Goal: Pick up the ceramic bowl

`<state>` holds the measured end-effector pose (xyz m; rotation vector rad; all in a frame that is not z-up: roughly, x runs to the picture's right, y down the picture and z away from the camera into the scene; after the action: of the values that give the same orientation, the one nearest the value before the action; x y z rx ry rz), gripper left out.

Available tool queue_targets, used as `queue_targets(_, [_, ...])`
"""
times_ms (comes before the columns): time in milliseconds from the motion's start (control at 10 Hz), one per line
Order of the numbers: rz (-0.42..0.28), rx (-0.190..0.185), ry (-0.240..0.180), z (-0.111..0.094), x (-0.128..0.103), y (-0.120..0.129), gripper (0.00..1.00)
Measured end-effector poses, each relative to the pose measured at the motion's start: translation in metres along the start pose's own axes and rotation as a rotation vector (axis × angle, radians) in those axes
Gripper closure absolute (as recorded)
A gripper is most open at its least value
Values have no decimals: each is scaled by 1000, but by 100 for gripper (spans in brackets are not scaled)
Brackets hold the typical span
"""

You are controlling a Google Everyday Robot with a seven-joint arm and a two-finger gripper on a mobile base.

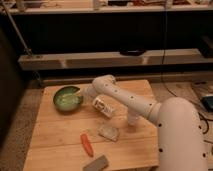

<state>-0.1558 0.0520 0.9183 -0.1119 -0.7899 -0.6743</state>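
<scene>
Sitting at the right rim of the ceramic bowl (67, 98), near the back-left corner of the table (55, 135), the gripper (81, 93) looks lined up for a rim pinch, as the bowl is wide and shallow. Can't tell how far open it is or whether it holds the rim. The carrot (87, 144) lies well apart, toward the front edge.

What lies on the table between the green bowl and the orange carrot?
Nothing: in the camera view the table between the bowl and the carrot is bare wood. The gripper is at the bowl's right rim, away from that stretch.
</scene>
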Motion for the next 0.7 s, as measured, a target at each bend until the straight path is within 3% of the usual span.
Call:
queue_targets(400, [17, -85, -12, 10, 2, 6, 45])
queue_targets(700, [25, -110, -16, 16, 9, 10, 45])
